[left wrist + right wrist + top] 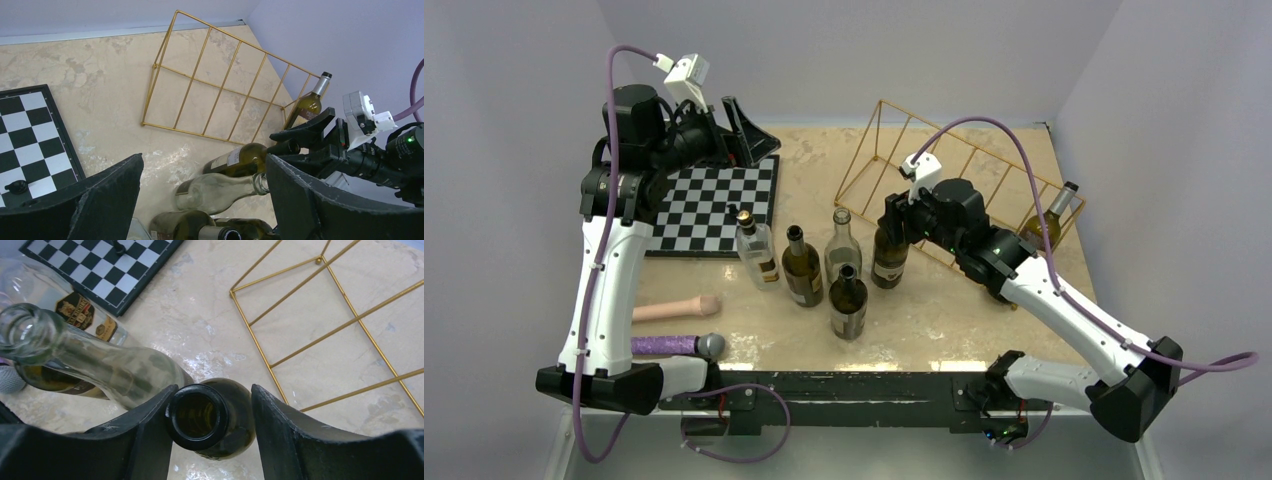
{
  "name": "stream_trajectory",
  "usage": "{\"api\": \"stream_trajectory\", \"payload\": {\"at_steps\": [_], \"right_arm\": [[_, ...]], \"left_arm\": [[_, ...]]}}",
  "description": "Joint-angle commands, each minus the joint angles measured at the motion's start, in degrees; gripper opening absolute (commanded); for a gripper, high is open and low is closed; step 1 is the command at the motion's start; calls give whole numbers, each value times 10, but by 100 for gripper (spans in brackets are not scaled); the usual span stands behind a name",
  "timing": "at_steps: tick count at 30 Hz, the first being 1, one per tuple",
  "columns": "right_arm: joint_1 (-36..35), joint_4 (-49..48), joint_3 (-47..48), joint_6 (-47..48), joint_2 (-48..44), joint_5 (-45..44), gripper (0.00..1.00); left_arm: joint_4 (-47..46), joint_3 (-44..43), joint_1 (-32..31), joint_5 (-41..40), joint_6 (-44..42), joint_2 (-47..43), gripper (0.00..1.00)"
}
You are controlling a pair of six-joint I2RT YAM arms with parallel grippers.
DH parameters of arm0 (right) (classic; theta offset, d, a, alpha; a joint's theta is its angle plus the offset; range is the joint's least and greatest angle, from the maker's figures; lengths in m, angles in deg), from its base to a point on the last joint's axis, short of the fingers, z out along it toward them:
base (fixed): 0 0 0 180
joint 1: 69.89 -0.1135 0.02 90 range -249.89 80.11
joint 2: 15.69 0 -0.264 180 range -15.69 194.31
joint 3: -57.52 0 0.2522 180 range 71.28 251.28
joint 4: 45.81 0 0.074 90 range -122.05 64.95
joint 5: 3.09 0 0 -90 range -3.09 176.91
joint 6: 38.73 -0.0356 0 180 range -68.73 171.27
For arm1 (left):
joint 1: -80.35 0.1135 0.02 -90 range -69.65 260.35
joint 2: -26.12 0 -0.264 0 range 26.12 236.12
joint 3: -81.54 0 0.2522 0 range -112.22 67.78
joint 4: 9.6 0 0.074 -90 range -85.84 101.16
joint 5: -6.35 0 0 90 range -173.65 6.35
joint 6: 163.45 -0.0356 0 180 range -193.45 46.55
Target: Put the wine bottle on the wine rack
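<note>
The left arm rears up at the far left, left gripper [746, 128] spread wide. The right arm reaches toward centre, right gripper [893, 214] pointing mostly sideways, fingers parted.

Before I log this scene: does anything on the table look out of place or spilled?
Nothing looks spilled or broken. Two things do not suit a wine task: a purple microphone and a beige stick lie by the left arm's base.

Gold wine rack [223, 86], black-and-white checkered board [714, 205]

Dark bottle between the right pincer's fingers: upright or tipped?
Upright: dark bottle stands on the table, mouth facing up into the wrist camera.
</note>
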State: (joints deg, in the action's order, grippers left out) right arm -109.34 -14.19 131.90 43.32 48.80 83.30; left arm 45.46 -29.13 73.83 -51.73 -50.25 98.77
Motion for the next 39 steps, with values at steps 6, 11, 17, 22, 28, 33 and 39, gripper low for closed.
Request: {"api": "stream_trajectory", "payload": {"at_steps": [6,11,17,22,28,33,39], "right_arm": [[-9,-22,7,13,10,-48,37],[-10,-2,23,13,17,-66,8],[-11,18,57,18,8,-75,0],[-10,106,147,15,15,-79,0],[-7,178,228,18,13,-131,0],[18,228,253,10,0,-169,0],[98,265,252,-23,-28,-157,0]], "left_arm": [[-4,-12,-2,-6,3,0,95],[-1,-12,-2,-7,3,1,95],[3,-13,-2,-8,-1,1,95],[6,-21,-2,-3,-1,-1,95],[9,-22,-2,0,-3,-6,95],[8,-20,-2,1,-3,-6,95],[6,-18,-2,7,1,-1,95]]}}
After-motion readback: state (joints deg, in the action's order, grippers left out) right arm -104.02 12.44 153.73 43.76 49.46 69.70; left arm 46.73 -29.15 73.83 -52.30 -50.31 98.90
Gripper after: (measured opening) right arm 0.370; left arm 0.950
